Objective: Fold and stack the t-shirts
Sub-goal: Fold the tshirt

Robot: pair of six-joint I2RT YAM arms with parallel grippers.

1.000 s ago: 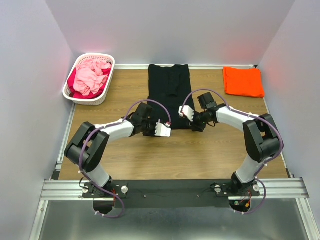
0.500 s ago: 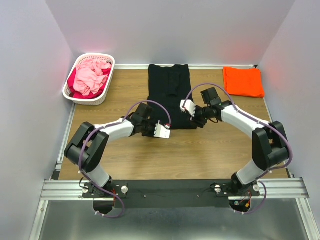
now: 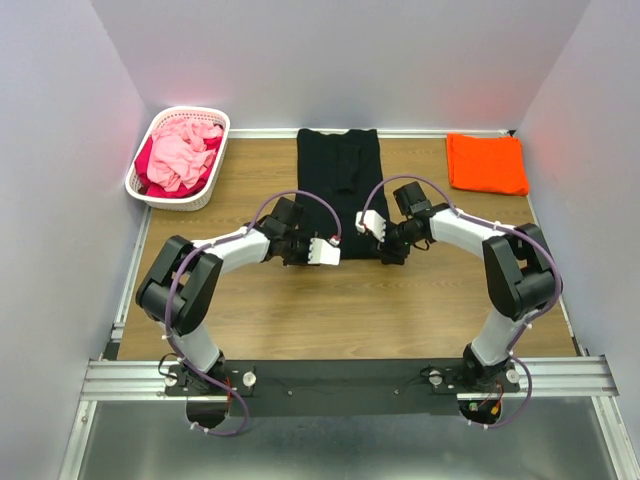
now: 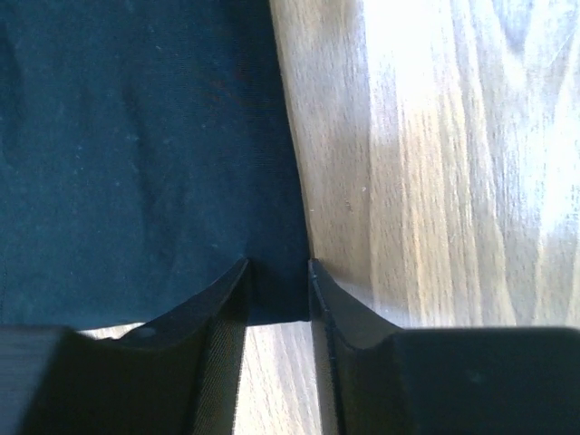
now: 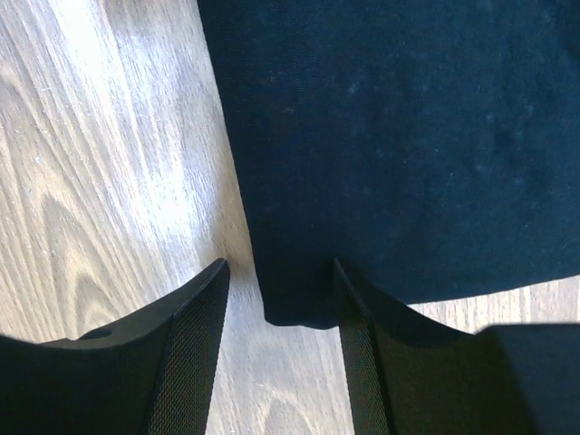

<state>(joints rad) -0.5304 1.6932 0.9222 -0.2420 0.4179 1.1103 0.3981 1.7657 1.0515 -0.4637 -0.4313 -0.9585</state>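
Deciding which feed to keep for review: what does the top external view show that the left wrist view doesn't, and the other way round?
Only top external: the folded orange t-shirt at far right, and the white basket of pink cloth at far left. Only left wrist: the left gripper up close, open, its jaws straddling a near corner of the black t-shirt. Both: that shirt lying flat on the wooden table.

Robot lab cell, plain walls point(image 3: 350, 60), aluminium rail point(image 3: 350, 375)
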